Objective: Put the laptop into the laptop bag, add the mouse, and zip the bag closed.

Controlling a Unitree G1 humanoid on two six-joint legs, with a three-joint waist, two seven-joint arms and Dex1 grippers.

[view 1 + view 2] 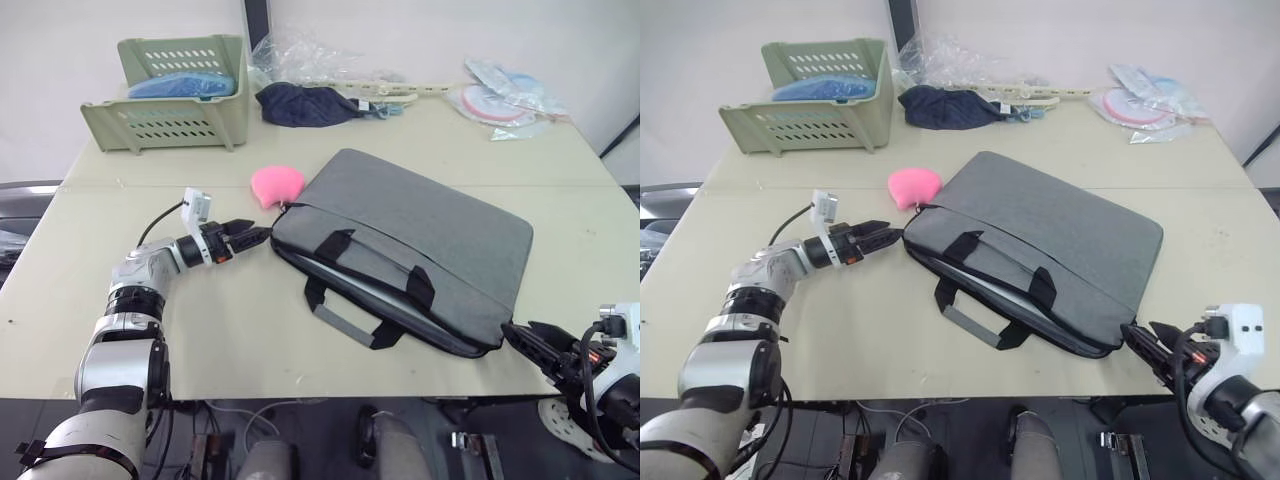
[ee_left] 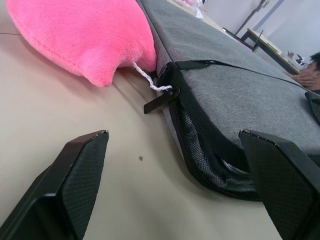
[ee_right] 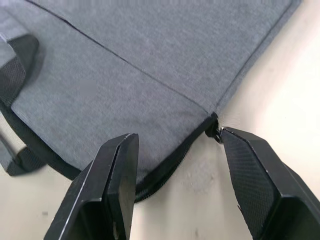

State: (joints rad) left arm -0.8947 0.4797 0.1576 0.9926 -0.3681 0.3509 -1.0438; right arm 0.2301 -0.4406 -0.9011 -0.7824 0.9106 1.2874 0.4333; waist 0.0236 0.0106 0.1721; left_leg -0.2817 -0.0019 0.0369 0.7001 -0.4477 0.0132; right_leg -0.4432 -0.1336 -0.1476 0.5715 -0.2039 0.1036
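The grey laptop bag (image 1: 405, 245) lies flat and slanted across the middle of the beige counter (image 1: 230, 330), its black strap handles (image 1: 360, 300) on the side nearest the robot and the long near edge gaping open, with a pale silvery edge, apparently the laptop (image 1: 345, 283), showing inside the gap. The pink fluffy pompom (image 1: 277, 184) sits on the counter beside the bag's near left corner. From the head views the left claw (image 1: 258, 236) points at that corner, just short of it, and the right claw (image 1: 1145, 345) sits at the bag's near right corner by the counter's front edge. The left wrist view adds what the head views cannot resolve: the left claw's fingers (image 2: 80, 175) are spread wide and hold nothing, the bag's unzipped corner lies between them, and a black zipper pull (image 2: 157, 101) tied by a white cord to the pompom lies just ahead. The right wrist view shows the right claw likewise spread and empty, straddling the bag's corner, with one finger (image 3: 260, 175) just beside the zipper's end. At the back of the counter stand a green slatted basket (image 1: 170, 95), a dark blue cloth bundle (image 1: 305, 104) and some clear plastic wrappers (image 1: 505, 95).
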